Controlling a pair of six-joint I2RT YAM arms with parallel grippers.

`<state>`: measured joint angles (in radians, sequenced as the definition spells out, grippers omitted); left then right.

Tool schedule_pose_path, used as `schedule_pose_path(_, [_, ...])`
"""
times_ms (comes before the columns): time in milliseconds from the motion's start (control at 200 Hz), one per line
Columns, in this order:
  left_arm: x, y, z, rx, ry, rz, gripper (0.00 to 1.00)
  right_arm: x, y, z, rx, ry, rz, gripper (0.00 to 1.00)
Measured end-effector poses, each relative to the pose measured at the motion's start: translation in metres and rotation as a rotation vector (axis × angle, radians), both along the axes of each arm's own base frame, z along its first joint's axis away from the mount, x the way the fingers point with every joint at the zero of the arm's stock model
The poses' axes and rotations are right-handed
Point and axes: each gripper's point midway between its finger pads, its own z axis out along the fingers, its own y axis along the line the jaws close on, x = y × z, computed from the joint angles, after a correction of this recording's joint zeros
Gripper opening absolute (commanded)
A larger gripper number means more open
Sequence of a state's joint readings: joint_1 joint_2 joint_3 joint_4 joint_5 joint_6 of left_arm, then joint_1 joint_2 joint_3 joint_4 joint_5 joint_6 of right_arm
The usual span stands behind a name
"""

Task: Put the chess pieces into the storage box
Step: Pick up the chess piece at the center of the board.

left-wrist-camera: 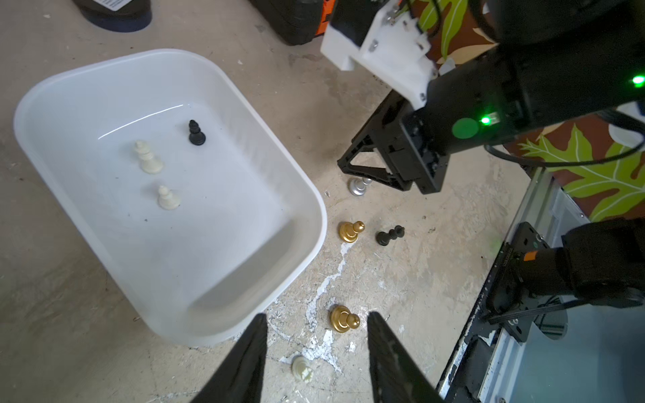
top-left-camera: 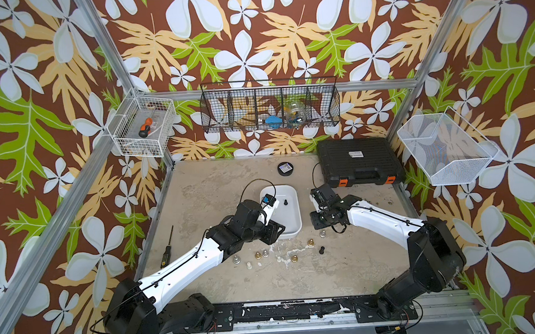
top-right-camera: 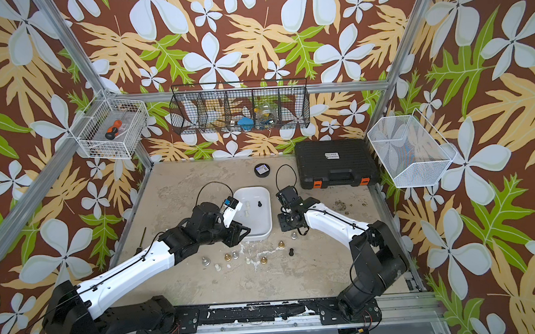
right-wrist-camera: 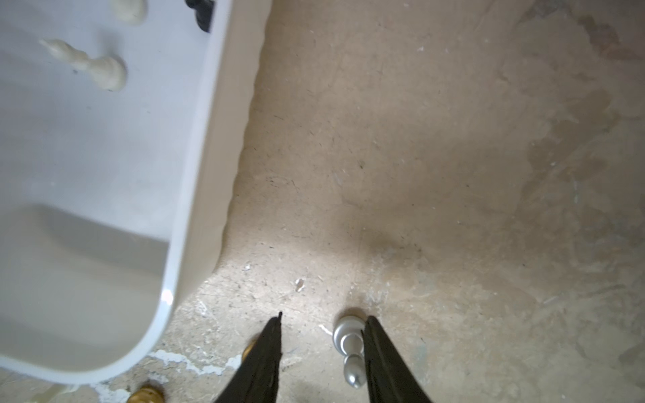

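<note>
- Closest to the left wrist camera, the left gripper [left-wrist-camera: 317, 315] shows its jaws standing well apart, and they hold nothing.
- Seen in the gap between the tips of these jaws, a gold piece [left-wrist-camera: 343, 321] is on the counter [left-wrist-camera: 419, 279], nearer to one jaw. A cream piece [left-wrist-camera: 302, 370] is deeper in the same gap.
- Just beside the other jaw is a rounded corner of the storage box [left-wrist-camera: 227, 261], which stands on the counter.
- Inside the box, well apart from the jaws, are a tall cream piece [left-wrist-camera: 148, 157], a small cream piece [left-wrist-camera: 167, 198] and a black piece [left-wrist-camera: 196, 132].
- The right gripper [right-wrist-camera: 325, 315] has its jaws parted too. A silver piece [right-wrist-camera: 349, 343] is between them, close against one jaw and clear of the other, so it is not clamped.
- The box wall is near the free jaw of the right gripper.
- In both top views, more chess pieces [top-left-camera: 258, 255] are scattered on the counter outside the box, near both pairs of jaws.
</note>
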<state>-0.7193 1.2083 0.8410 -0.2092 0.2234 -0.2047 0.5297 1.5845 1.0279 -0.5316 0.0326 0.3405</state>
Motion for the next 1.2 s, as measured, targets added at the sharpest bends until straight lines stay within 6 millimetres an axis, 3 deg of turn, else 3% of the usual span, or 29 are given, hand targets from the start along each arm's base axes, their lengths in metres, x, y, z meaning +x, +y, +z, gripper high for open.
schedule_pose_path(400, [-0.007, -0.002, -0.002, -0.002, 0.000, -0.033, 0.50, -0.014, -0.014, -0.020, -0.046, 0.047, -0.029, 0.41])
schedule_pose_path(881, [-0.011, -0.006, -0.002, -0.016, 0.012, -0.064, 0.51, -0.023, -0.020, -0.040, -0.069, 0.088, -0.033, 0.30])
schedule_pose_path(1201, [-0.012, -0.006, 0.001, -0.024, 0.002, -0.063, 0.51, -0.019, -0.018, -0.042, -0.060, 0.074, -0.034, 0.25])
